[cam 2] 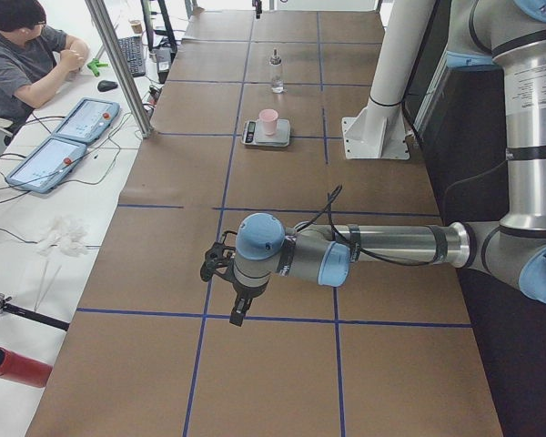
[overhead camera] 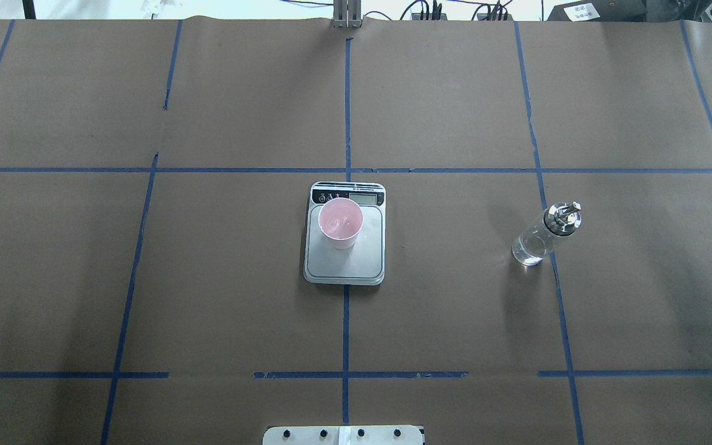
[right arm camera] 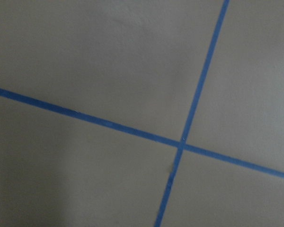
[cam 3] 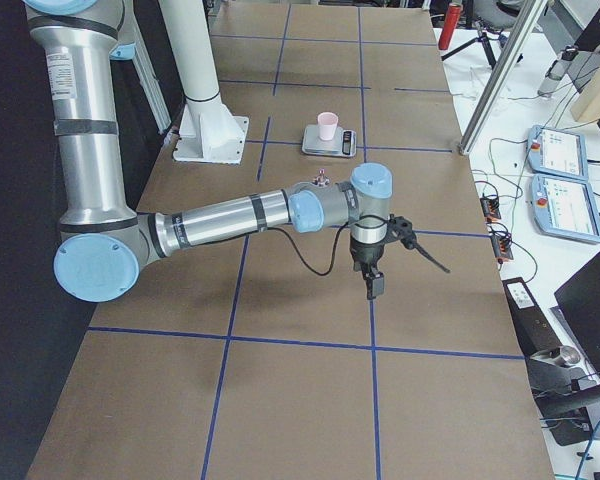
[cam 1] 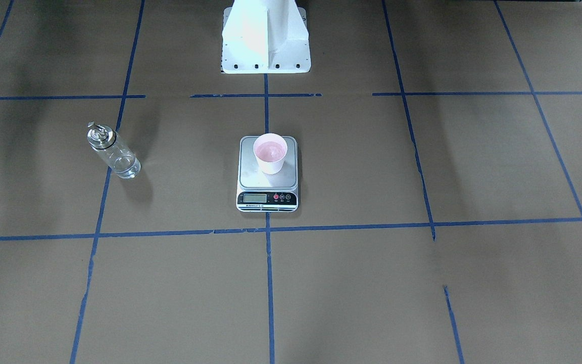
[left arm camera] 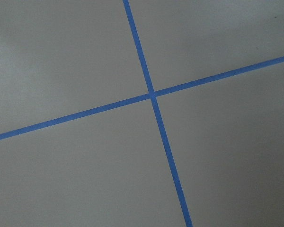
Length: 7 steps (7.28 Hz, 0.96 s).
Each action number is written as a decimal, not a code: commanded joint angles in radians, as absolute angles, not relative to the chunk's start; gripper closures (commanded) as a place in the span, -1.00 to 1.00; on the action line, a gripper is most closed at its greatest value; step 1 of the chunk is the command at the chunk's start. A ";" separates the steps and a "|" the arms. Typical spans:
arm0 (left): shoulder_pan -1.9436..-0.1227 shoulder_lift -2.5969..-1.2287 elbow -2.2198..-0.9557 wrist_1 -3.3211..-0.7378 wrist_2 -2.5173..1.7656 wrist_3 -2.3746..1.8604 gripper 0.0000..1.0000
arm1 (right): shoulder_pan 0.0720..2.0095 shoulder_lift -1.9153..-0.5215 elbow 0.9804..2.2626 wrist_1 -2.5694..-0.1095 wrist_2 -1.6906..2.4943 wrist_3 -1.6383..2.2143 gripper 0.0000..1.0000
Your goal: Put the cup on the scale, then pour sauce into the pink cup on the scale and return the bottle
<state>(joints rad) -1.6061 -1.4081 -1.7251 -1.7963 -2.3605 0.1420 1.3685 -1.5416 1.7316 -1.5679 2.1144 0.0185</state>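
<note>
Blue-taped brown table, seated person

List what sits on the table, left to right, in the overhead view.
scale, with the cup standing on it → bottle

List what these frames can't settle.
- Scale reading: display too small in front-facing and overhead views.
- Left gripper, right gripper: only in side views; open or shut unclear.
- Bottle: body hidden behind right arm in exterior right view.
- Cup: any clear liquid inside too faint to confirm.
</note>
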 commanded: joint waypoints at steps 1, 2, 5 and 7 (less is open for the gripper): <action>-1.606 -1.408 -1.726 -1.795 -2.359 0.143 -1.00 | 1.489 -1.642 1.685 -1.568 2.313 0.005 -1.00; -1.606 -1.408 -1.724 -1.795 -2.359 0.141 -1.00 | 1.527 -1.641 1.683 -1.574 2.325 0.008 -1.00; -1.606 -1.410 -1.724 -1.783 -2.358 0.138 -1.00 | 1.560 -1.634 1.674 -1.569 2.319 0.003 -1.00; -1.606 -1.411 -1.723 -1.775 -2.358 0.137 -1.00 | 1.560 -1.634 1.629 -1.566 2.322 0.005 -1.00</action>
